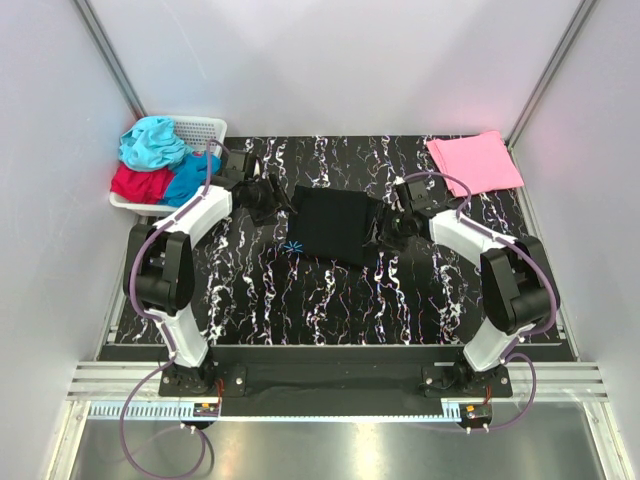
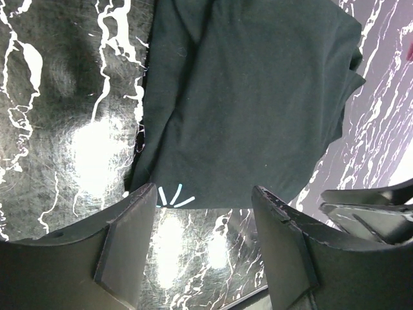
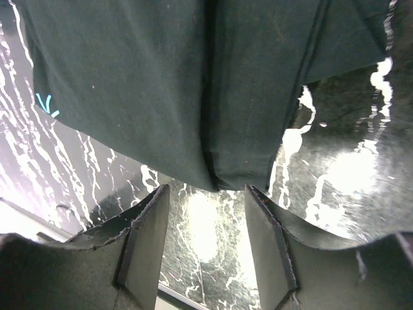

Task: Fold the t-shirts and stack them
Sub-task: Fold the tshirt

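Note:
A black t-shirt lies folded into a rough rectangle on the middle of the table, its light-blue starburst mark at the near left corner. My left gripper stands open just off its left edge. In the left wrist view the gripper has only bare tabletop between its fingers, the shirt and mark just ahead. My right gripper is open at the shirt's right edge. Nothing is between its jaws in the right wrist view, where the folded edge lies right before the tips. A folded pink t-shirt rests at the far right.
A white lattice basket at the far left holds teal, red and blue t-shirts in a heap. The black marbled tabletop is bounded by white walls on three sides.

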`<act>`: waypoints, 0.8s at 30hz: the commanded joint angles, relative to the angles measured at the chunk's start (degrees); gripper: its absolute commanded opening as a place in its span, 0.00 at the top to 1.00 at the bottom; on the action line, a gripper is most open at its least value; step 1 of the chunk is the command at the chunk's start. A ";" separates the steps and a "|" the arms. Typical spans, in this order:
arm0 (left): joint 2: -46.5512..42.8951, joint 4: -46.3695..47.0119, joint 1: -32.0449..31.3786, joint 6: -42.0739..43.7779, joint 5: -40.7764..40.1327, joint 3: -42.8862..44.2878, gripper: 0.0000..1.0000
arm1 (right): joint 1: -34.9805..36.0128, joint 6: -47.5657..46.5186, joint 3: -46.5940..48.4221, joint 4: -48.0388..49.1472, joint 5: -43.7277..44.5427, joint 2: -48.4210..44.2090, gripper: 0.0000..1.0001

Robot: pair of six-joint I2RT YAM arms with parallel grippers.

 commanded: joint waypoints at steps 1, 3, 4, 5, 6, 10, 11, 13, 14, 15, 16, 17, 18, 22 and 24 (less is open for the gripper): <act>-0.39 2.12 0.07 1.63 2.29 -0.02 0.34 | 0.27 2.61 -2.37 6.96 -3.67 -0.66 0.42; -0.21 2.04 0.07 1.72 2.46 -0.11 0.33 | 0.27 3.31 -3.78 9.67 -5.33 -1.01 0.42; -0.04 2.03 0.07 1.89 2.46 -0.20 0.32 | 0.27 4.27 -5.27 10.30 -5.61 -1.10 0.41; 0.05 2.03 0.16 1.98 2.55 -0.28 0.32 | 0.36 4.37 -5.89 11.09 -6.04 -1.02 0.40; 0.14 2.03 0.07 1.98 2.64 -0.28 0.32 | 0.28 4.37 -6.33 11.53 -6.75 -0.84 0.39; 0.67 2.03 0.07 2.07 2.64 -0.28 0.31 | 0.36 5.07 -8.79 11.89 -5.44 -1.10 0.34; 0.75 2.03 0.16 2.07 2.99 -0.28 0.31 | 0.28 4.99 -9.06 11.80 -5.00 -1.63 0.33; 0.93 2.12 0.07 1.98 2.99 -0.11 0.31 | 0.36 4.55 -9.59 11.36 -3.07 -2.07 0.32; 1.10 2.04 0.07 1.98 3.16 -0.11 0.31 | 0.28 4.29 -9.68 11.36 -2.63 -2.24 0.32; 1.37 2.12 0.07 1.90 3.34 -0.02 0.31 | 0.27 4.02 -9.85 11.19 -1.84 -2.25 0.32; 1.46 2.21 0.07 1.81 3.43 0.07 0.31 | 0.27 3.41 -9.85 11.27 -1.83 -1.99 0.32; 1.46 2.21 0.07 1.81 3.34 0.15 0.31 | 0.27 3.23 -9.77 11.62 -1.83 -1.03 0.32; 1.81 2.12 0.07 1.81 3.43 0.16 0.31 | 0.27 3.06 -9.76 12.32 -2.44 -0.15 0.31; 2.07 2.12 0.07 1.54 3.52 0.24 0.31 | 0.19 3.49 -10.38 19.17 -5.86 4.51 0.32; 1.99 2.30 0.07 1.37 3.60 0.33 0.31 | 0.19 5.06 -10.47 25.55 -9.37 7.41 0.32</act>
